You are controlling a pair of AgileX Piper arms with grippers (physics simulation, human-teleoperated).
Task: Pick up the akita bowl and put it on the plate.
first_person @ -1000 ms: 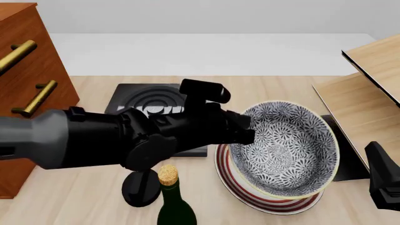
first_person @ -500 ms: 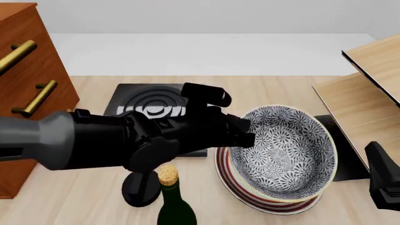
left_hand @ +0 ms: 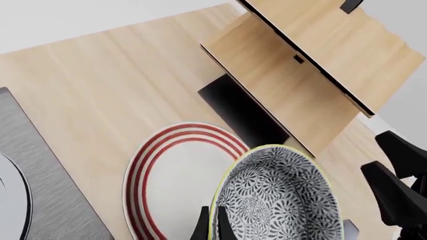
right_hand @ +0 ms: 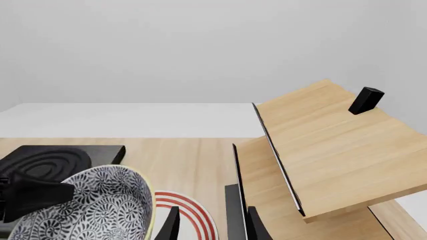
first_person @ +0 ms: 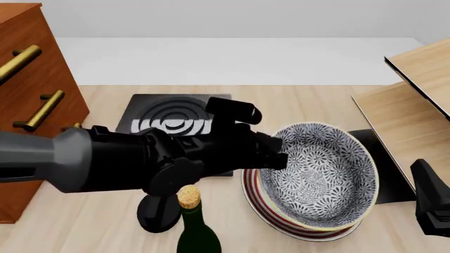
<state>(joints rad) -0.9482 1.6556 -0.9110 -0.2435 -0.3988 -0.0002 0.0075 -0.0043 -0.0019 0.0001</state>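
Note:
The akita bowl (first_person: pixel 320 176), blue-and-white patterned with a cream rim, hangs tilted over the plate (first_person: pixel 275 224), a white plate with red rings. Its lower edge is close to the plate; I cannot tell whether they touch. My left gripper (first_person: pixel 280 153) is shut on the bowl's left rim. The left wrist view shows the rim of the bowl (left_hand: pixel 277 200) above the plate (left_hand: pixel 177 175). At the table's front right my right gripper (first_person: pixel 430 208) stays away from the bowl. Its fingers (right_hand: pixel 170 225) stand apart, holding nothing.
A black stove (first_person: pixel 172 118) with grey rings lies behind the left arm. A corked bottle (first_person: pixel 193 226) and a black round object (first_person: pixel 158 211) stand at the front. A wooden cabinet (first_person: pixel 28 79) rises on the left, and a wooden shelf (first_person: pixel 414 105) over a black slab (first_person: pixel 383 163) on the right.
My left gripper has lowered the bowl toward the plate and shifted slightly right. The right arm has not moved.

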